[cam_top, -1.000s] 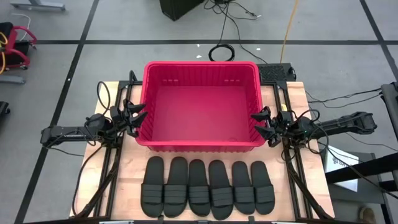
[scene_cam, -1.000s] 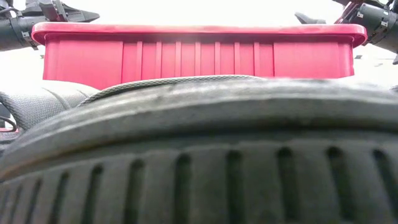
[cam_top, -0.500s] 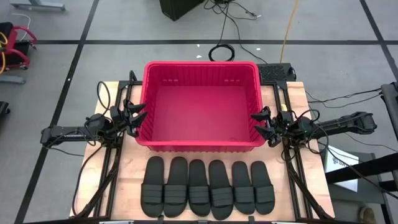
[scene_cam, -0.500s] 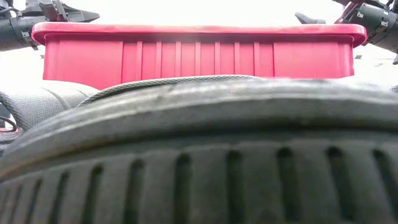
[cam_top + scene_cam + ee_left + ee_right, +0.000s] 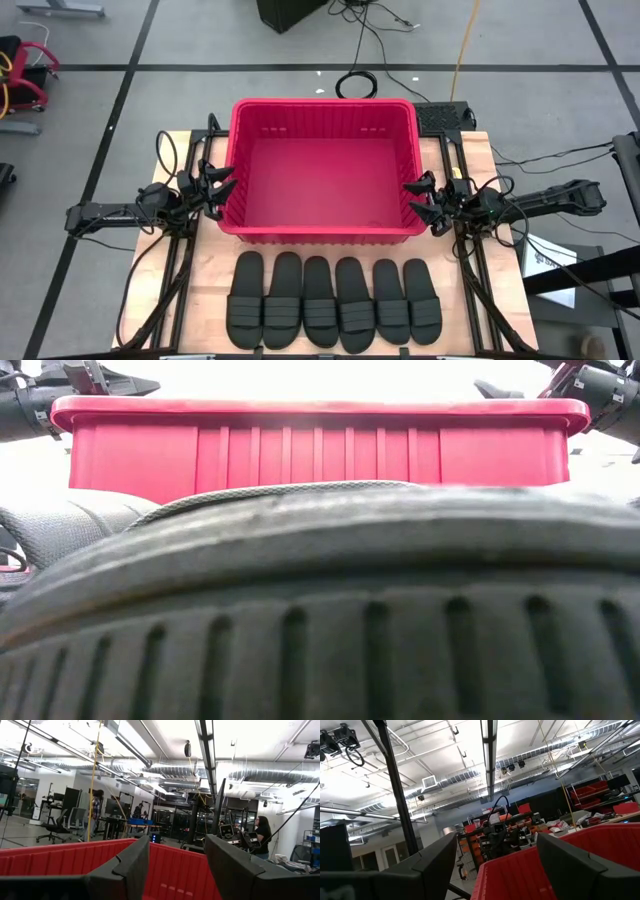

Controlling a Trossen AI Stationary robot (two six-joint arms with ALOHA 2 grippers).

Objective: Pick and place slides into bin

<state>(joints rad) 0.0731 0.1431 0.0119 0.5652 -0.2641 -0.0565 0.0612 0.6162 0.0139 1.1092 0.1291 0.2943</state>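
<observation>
Low view: one of the slides [image 5: 320,620] lies directly before the lens and fills the lower picture. It hides the surface, most of the other five slides and the lower wall of the bin [image 5: 320,455]. Both arms are cut off by the upper corners.

Left wrist view: the left pincer [image 5: 175,870] is cut off at the bottom edge; the bin floor is hidden.

Right wrist view: the right pincer [image 5: 495,870] is likewise cut off.

The wooden table [image 5: 207,275] carries the red bin [image 5: 322,168] and, nearer its front edge, six slides [image 5: 335,299] in a row.
</observation>
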